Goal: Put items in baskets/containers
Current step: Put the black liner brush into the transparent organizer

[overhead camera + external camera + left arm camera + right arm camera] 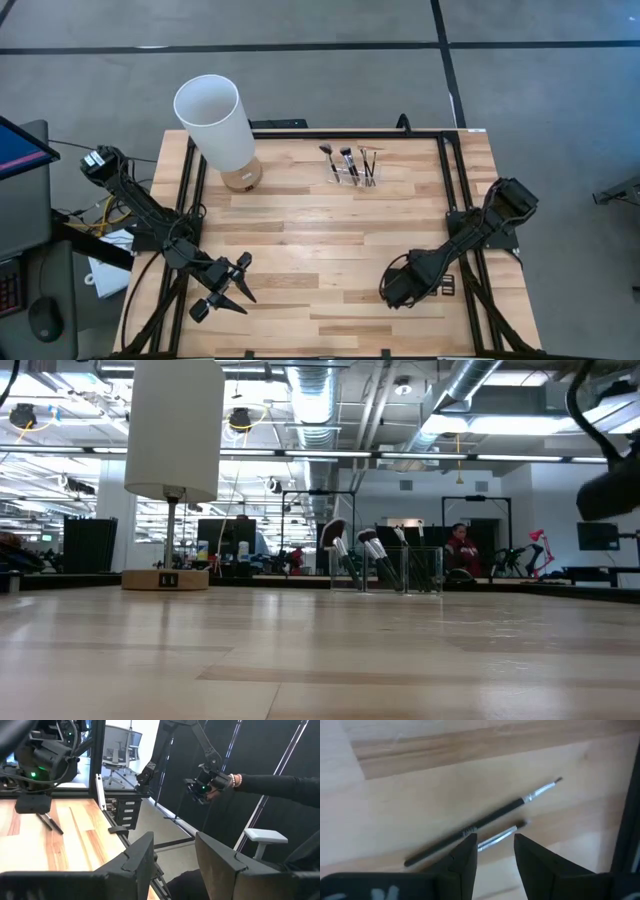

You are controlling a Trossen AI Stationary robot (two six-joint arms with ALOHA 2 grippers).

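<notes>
- The right gripper [492, 847] hangs low at the table's [330, 250] near right, hiding from above the two makeup brushes [485, 822] beneath it; its fingers are parted and empty.
- Those brushes are thin, with dark handles and silver ferrules, lying flat side by side.
- The clear acrylic brush holder [352, 172] at the far edge holds several upright brushes [372, 555].
- The left gripper [232, 290] waits at the near left, parted and empty.

Brush holder [355, 172] sits at table's [320, 250] twelve o'clock, lamp [222, 130] at eleven; two brushes [485, 827] lie under right gripper [492, 852].
</notes>
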